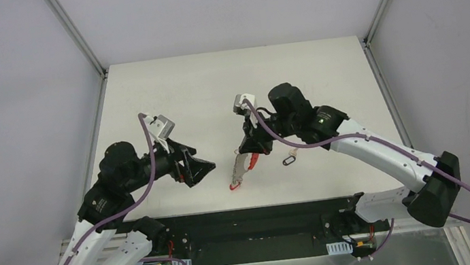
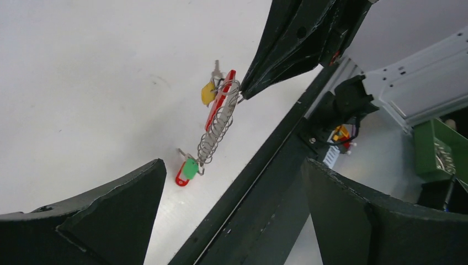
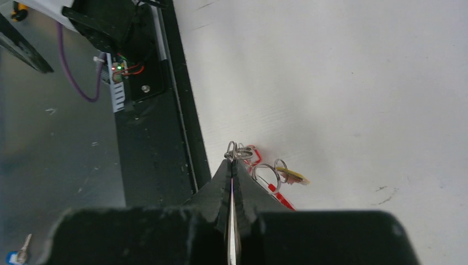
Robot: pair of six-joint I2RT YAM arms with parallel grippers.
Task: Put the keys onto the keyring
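Observation:
The keyring (image 1: pixel 240 171), a red arc with a silvery row of loops, hangs slanted with its low end near the table's front edge. My right gripper (image 1: pixel 247 154) is shut on its upper loops; in the right wrist view (image 3: pixel 232 161) the fingertips pinch the rings. In the left wrist view the keyring (image 2: pixel 219 118) carries a yellow-tagged key (image 2: pixel 208 91) near the top and green-tagged (image 2: pixel 190 168) and red-tagged (image 2: pixel 180 178) keys at the bottom. A black-tagged key (image 1: pixel 289 160) lies loose on the table, right of the keyring. My left gripper (image 1: pixel 200 169) is open and empty, left of the keyring.
A black strip (image 1: pixel 264 214) runs along the table's near edge, just below the keyring. A green box (image 2: pixel 441 149) sits beyond that edge. Grey walls and metal posts (image 1: pixel 77 37) enclose the white table (image 1: pixel 212 87).

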